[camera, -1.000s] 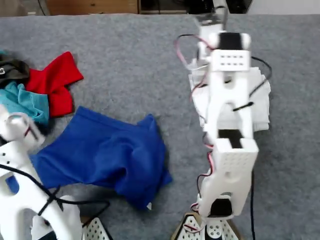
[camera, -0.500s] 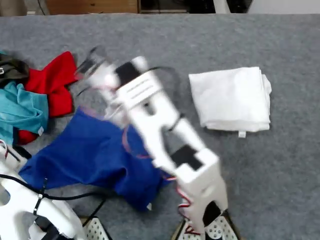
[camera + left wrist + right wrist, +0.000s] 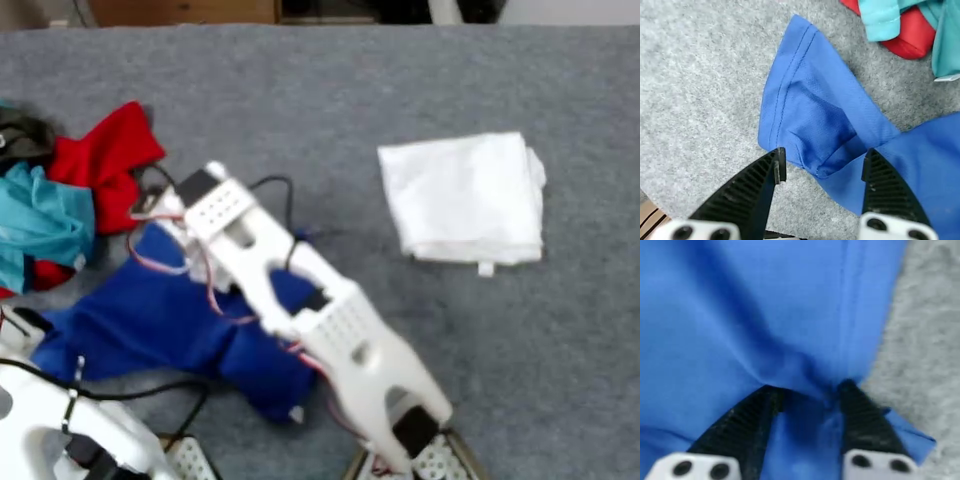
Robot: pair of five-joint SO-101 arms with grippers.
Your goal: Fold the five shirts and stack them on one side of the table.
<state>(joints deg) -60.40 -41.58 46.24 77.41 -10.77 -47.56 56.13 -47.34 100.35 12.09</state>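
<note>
1. Plainly, the right arm [image 3: 300, 310] stretched from its base at the lower middle of the frame diagonally toward the upper left, lying across the blue shirt [image 3: 130, 325].
2. The right hand [image 3: 807, 390] was tipped down onto that shirt near its upper edge. Its two black fingers stood apart, their tips pressed into the cloth, which puckered between them.
3. The left arm [image 3: 40, 420] sat folded low in the lower left corner of the frame.
4. The left hand [image 3: 823, 155] hung above a sleeve [image 3: 805, 105] of the blue shirt with its fingers spread wide. Nothing was gripped between them, and the sleeve lay flat on the grey surface [image 3: 400, 100].
5. Counted, there were two arms and five garments.
6. One white shirt [image 3: 462, 195] lay folded into a neat block at the right of the frame, well apart from the others.
7. The one blue shirt sprawled rumpled at the lower left.
8. One red shirt [image 3: 110, 160], one teal shirt [image 3: 40, 220] and one dark garment [image 3: 20, 135] lay heaped together at the upper left edge. The red and teal ones overlapped, and the dark one was partly cut off by the frame.
</note>
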